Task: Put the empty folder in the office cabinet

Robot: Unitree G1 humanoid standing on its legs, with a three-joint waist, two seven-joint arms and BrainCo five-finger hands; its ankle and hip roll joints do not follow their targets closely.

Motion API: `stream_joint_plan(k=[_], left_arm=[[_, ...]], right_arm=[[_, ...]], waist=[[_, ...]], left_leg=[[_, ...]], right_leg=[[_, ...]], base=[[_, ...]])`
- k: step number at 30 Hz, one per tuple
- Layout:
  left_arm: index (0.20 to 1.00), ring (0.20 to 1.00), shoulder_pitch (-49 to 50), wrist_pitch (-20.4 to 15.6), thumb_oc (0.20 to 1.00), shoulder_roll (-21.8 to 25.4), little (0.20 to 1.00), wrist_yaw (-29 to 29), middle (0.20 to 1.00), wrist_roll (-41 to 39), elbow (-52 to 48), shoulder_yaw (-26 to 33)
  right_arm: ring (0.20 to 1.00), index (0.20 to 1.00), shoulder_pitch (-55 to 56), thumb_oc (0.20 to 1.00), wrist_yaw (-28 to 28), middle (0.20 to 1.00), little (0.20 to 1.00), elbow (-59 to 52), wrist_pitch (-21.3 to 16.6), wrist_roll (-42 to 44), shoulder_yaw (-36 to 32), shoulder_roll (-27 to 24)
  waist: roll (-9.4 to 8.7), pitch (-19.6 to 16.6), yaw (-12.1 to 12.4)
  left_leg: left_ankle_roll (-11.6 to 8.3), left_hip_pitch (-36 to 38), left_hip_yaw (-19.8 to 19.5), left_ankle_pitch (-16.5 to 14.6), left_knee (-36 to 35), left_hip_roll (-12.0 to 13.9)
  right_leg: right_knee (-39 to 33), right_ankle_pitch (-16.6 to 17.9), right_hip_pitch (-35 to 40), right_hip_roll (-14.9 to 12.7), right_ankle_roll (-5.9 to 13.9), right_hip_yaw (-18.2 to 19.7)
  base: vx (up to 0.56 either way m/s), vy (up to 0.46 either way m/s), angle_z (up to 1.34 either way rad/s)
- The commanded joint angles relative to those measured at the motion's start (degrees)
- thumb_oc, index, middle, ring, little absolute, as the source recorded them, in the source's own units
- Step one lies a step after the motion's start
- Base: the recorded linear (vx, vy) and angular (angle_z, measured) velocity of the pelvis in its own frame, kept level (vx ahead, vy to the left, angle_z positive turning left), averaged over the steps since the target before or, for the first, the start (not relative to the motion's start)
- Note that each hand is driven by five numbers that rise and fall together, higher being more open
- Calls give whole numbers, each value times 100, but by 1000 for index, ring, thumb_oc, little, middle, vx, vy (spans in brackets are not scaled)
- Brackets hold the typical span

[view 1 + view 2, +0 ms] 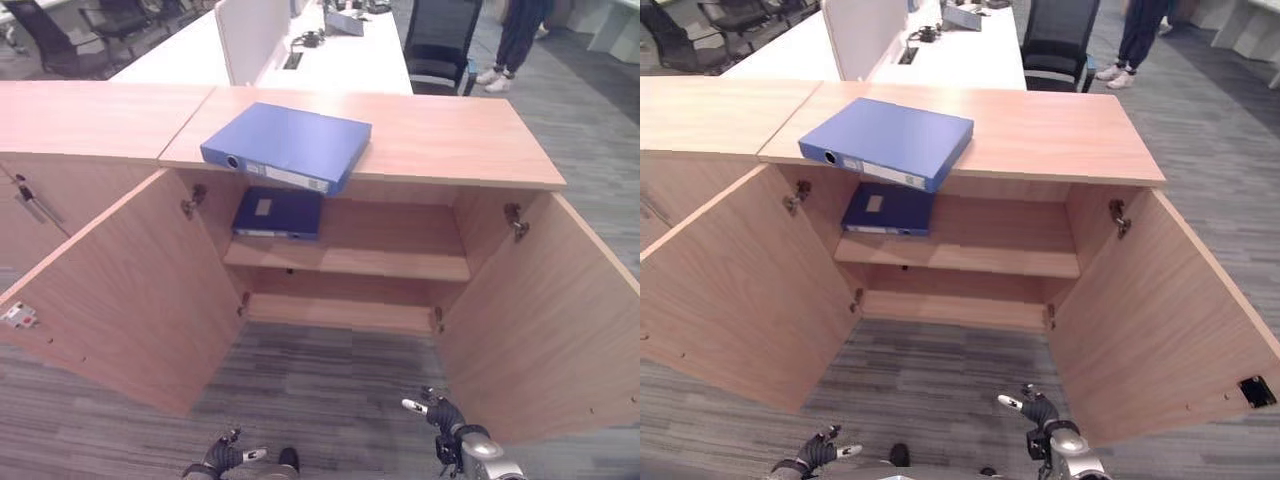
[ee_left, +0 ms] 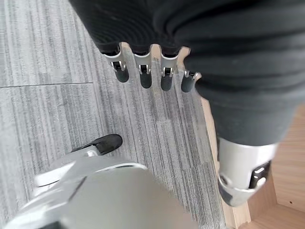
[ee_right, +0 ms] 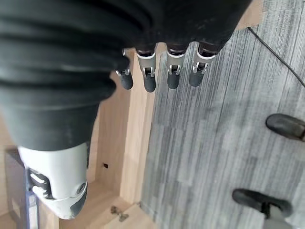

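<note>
Nearest, the right hand (image 1: pixel 440 412) and left hand (image 1: pixel 222 452) hang low over the carpet (image 1: pixel 320 385), fingers relaxed and holding nothing. Well ahead of both, the cabinet (image 1: pixel 470 150) stands with its doors open; the blue folder (image 1: pixel 288 145) lies on its top, above a darker folder (image 1: pixel 278 213) on the upper shelf.

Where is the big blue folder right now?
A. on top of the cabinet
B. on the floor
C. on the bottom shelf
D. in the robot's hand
A: the big blue folder lies flat on the cabinet's top, one end sticking out past the front edge, with both hands low and empty.
</note>
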Motion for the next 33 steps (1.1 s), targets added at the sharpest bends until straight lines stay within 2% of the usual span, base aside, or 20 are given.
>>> stream_joint_plan(k=[1,7,8,9,10,11,12,14,16,18,19,20,22,25,26,29,30,31,32,33], left_arm=[[1000,1000,-515,-119,1000,123,1000,82,1000,116,203,-70],[1000,1000,-596,-115,1000,124,1000,92,1000,105,383,-50],[1000,1000,-608,-115,1000,133,1000,94,1000,107,387,-54],[1000,1000,-648,-106,1000,167,1000,97,1000,82,380,-47],[1000,1000,-652,-105,1000,167,1000,97,1000,81,380,-47],[1000,1000,-651,-95,1000,168,1000,105,1000,54,362,-20],[1000,1000,-668,-90,1000,176,1000,109,1000,-5,344,23],[1000,1000,-671,-90,1000,190,1000,104,1000,9,356,27],[1000,1000,-635,-105,1000,180,1000,96,1000,18,371,43],[1000,1000,-632,-100,1000,189,1000,92,1000,13,384,38],[1000,1000,-699,-112,1000,203,1000,96,1000,-47,454,57],[1000,1000,-710,-120,1000,200,1000,119,1000,-70,480,101],[1000,1000,-699,-136,1000,183,1000,101,1000,-67,591,138],[1000,1000,-654,-130,1000,111,1000,82,1000,-2,670,129],[1000,1000,-635,-123,1000,45,1000,92,1000,-15,666,97],[1000,1000,-723,-118,1000,-20,1000,83,1000,-129,559,7],[1000,1000,-754,-116,1000,-34,1000,84,1000,-162,523,-8],[1000,1000,-785,-118,1000,-34,1000,103,1000,-174,442,-48],[1000,1000,-788,-117,1000,-32,1000,103,1000,-174,442,-46],[1000,1000,-793,-120,1000,-28,1000,92,1000,-208,399,-43]], right_arm=[[1000,1000,-250,1000,45,1000,1000,-43,-158,224,72,93],[1000,1000,-256,1000,36,1000,1000,409,-120,341,-45,205],[1000,1000,-261,1000,31,1000,1000,482,-110,364,-83,220],[1000,1000,-335,1000,17,1000,1000,617,-99,401,-149,247],[1000,1000,-342,1000,18,1000,1000,622,-101,401,-151,247],[1000,1000,-399,1000,13,1000,1000,679,-87,405,-174,249],[1000,1000,-462,1000,12,1000,1000,747,-74,426,-240,231],[1000,1000,-467,1000,10,1000,1000,773,-71,431,-294,231],[1000,1000,-446,1000,4,1000,1000,856,-62,438,-382,222],[1000,1000,-396,1000,-22,1000,1000,929,-48,449,-431,177],[1000,1000,-387,1000,-63,1000,1000,1033,-51,473,-506,136],[1000,1000,-351,1000,-54,1000,1000,1117,-5,413,-545,133],[1000,1000,-243,1000,-14,1000,1000,1292,49,350,-681,52],[1000,1000,-134,1000,-7,1000,1000,1455,38,300,-777,-84],[1000,1000,-83,1000,-7,1000,1000,1520,34,301,-821,-177],[1000,1000,-54,1000,-23,1000,1000,1561,2,340,-877,-315],[1000,1000,-78,1000,-37,1000,1000,1574,-11,350,-879,-361],[1000,1000,-85,1000,-64,1000,1000,1583,-15,345,-894,-397],[1000,1000,-88,1000,-63,1000,1000,1584,-14,345,-894,-395],[1000,1000,-83,1000,-65,1000,1000,1596,-21,377,-913,-402]], waist=[[-112,272,147],[-159,282,269],[-147,300,283],[-101,377,290],[-106,375,296],[-70,429,284],[5,533,270],[54,559,259],[109,578,214],[124,590,154],[119,639,-7],[151,648,-124],[161,586,-338],[214,468,-448],[323,413,-525],[487,393,-618],[522,384,-654],[566,417,-658],[550,408,-674],[536,432,-675]], left_leg=[[28,381,18,-682,73,-252],[74,299,-166,-675,73,-320],[101,292,-194,-676,73,-326],[164,287,-229,-669,73,-314],[168,279,-223,-668,73,-320],[205,297,-219,-682,73,-318],[278,353,-224,-722,73,-315],[293,402,-247,-760,73,-304],[295,557,-281,-858,73,-324],[245,678,-330,-967,73,-336],[90,902,-431,-1177,73,-250],[31,1044,-538,-1290,73,-177],[-41,1332,-726,-1539,73,-146],[-78,1490,-831,-1632,73,-71],[-152,1514,-858,-1576,73,122],[-410,1171,-829,-1209,516,375],[-520,1039,-815,-1006,723,450],[-702,896,-749,-606,1201,573],[-701,876,-768,-581,1190,556],[-773,763,-712,-349,1460,579]], right_leg=[[358,-179,-131,-452,621,235],[547,-186,-195,-544,680,94],[719,-200,-264,-568,693,95],[1279,-191,-538,-625,778,162],[1313,-206,-565,-635,782,173],[1716,-86,-810,-689,872,210],[2327,145,-1076,-747,1078,222],[2535,148,-1183,-731,1142,249],[2588,126,-1339,-747,1119,297],[2079,20,-1344,-766,951,250],[887,413,-1612,-1024,914,237],[534,633,-1808,-1096,1006,469],[269,886,-2021,-1114,1133,945],[402,968,-1979,-1026,1069,925],[536,870,-1992,-923,986,880],[615,629,-1931,-804,809,681],[609,548,-1875,-754,745,587],[604,346,-1677,-616,593,482],[600,356,-1690,-637,593,471],[581,273,-1573,-602,527,419]], base=[[6,28,24],[6,35,14],[-32,57,20],[-33,59,10],[-40,79,8],[-24,100,11],[-23,100,10],[18,52,7],[153,33,18],[350,-144,23],[566,-372,23],[665,-419,27],[575,-293,16],[357,-197,31],[214,-203,20],[143,-208,30],[169,-241,40],[152,-200,23],[160,-194,33],[117,-187,26]])
